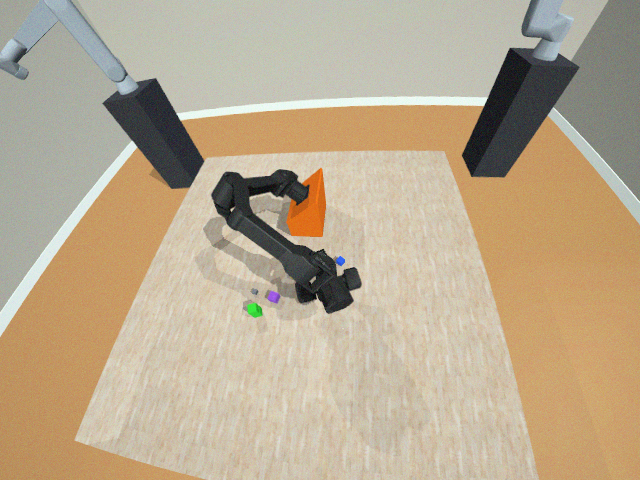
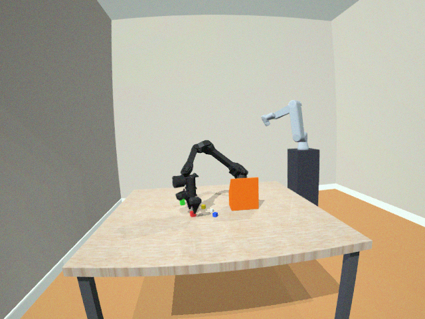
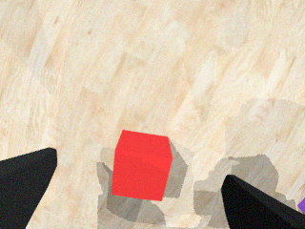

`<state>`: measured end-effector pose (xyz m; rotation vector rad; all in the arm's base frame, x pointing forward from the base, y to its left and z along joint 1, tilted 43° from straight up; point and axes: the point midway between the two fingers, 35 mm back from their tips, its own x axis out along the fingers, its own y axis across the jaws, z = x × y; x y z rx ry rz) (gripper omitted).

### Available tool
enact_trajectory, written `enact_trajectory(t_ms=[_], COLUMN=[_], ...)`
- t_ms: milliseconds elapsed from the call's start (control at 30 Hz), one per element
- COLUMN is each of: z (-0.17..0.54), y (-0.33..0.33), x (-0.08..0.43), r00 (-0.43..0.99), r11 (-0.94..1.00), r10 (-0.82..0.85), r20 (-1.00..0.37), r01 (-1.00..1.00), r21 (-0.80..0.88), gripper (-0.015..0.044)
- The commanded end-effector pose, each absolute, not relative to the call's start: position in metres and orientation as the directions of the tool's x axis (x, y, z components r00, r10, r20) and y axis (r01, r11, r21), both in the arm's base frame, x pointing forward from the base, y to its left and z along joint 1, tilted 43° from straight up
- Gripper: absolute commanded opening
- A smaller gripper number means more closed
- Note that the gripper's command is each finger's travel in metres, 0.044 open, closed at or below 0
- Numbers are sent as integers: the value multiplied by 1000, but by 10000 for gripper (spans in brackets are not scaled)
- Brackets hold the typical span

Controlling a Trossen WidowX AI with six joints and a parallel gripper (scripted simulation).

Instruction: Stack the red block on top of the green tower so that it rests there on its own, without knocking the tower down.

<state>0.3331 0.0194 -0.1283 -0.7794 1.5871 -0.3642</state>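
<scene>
The red block [image 2: 192,214] [image 3: 139,177] rests on the table, its sides turned slightly in the wrist view. My gripper [image 2: 192,209] [image 3: 141,174] is open and points down low over it. In the wrist view the red block lies between the two spread fingertips, with a gap on either side; nothing is held. In the top view the wrist hides the red block and the fingers. The green tower [image 1: 254,310] [image 2: 182,202] stands upright on the table, left of the gripper in the top view and partly behind the arm in the exterior view.
A purple block [image 1: 273,297] [image 3: 302,206] lies between the tower and the gripper. A small grey block [image 1: 254,291] is near the tower. A blue block [image 1: 340,260] [image 2: 215,214], a yellow block [image 2: 203,207] and a white block [image 2: 211,210] lie nearby. A large orange wedge [image 1: 308,222] [image 2: 244,193] stands near the arm's base.
</scene>
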Motion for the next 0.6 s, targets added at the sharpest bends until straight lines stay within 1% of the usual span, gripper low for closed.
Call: enact_trajectory(t_ms=[0, 567], z=[-135, -145], y=[13, 3], x=[330, 329], r00=[-9, -10], r11=[714, 713], r10=[-671, -672], r20=[-741, -741], r01=[-280, -280], r21=[-642, -643], gripper=[440, 440])
